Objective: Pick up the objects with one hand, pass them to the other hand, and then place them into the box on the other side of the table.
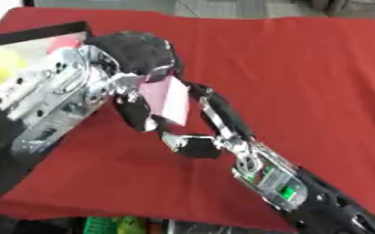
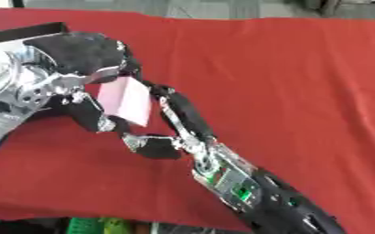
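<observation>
Here, a pale pink, box-like object (image 1: pixel 168 98), thick like a small block, sits at the left centre of the frame, held above the red cloth-covered table (image 1: pixel 302 77). Its face is plain and slightly glossy, lighter toward the lower edge, and it stands tilted with its long side running downward.

The left hand (image 1: pixel 135 52), black-padded with silver joints, comes in from the upper left and curls its fingers over the top of the pink object, with the thumb (image 1: pixel 135 114) pressed along its left side. The right hand (image 2: pixel 179 123) reaches up from the lower right; its dark fingers have their tips near the object's upper right corner and its thumb (image 2: pixel 151 144) bends in below the lower corner, so both hands are touching it. Whether the right hand fully clasps it or merely rests against it is hard to make out.

The object's upper edge is covered by the left hand's fingers. A black-rimmed box (image 1: pixel 30 34) at the upper left corner is largely hidden behind the left arm; inside it only blurred yellow and red patches show. Green shapes (image 1: pixel 115 225) peek out below the table's near edge, cut off by the frame.
</observation>
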`<state>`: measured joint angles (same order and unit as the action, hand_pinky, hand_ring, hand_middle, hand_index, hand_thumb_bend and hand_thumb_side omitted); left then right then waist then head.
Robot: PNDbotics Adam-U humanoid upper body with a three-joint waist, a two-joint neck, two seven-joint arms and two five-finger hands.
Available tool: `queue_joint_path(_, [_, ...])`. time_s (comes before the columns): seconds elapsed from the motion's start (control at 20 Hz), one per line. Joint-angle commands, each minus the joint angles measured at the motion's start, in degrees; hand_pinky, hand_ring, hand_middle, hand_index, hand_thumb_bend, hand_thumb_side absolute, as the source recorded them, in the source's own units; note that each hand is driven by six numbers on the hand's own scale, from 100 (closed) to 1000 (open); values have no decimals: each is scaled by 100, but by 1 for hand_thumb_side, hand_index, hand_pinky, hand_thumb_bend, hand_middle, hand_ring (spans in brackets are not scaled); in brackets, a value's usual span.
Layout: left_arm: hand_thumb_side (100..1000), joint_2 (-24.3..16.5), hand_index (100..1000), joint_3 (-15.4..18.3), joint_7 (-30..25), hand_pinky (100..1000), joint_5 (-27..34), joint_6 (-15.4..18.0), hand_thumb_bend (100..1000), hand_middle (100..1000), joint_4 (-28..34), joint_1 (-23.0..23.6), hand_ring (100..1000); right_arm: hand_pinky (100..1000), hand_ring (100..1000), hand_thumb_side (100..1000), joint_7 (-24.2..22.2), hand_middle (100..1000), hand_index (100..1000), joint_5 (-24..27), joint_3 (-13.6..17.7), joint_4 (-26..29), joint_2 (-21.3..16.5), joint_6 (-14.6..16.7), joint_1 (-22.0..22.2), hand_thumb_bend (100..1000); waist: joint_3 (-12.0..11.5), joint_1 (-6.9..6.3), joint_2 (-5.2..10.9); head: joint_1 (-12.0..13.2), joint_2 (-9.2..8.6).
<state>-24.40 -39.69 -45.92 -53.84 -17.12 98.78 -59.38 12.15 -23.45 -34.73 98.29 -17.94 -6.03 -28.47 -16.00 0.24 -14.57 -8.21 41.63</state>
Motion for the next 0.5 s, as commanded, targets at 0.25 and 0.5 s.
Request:
queue_joint_path(0.25, [107,-325,403,217,114,772,-144,-33,406,509,-168,-32,718,947,733,100,-402,700,919,31,17,263,-57,116,-37,481,10,-21,120,25,-39])
queue_joint_path(0.5, [115,-366,394,271,160,772,-148,-35,417,502,-247,18,714,947,730,100,-512,697,914,129,30,284,-75,100,-39,473,8,-16,119,33,-43])
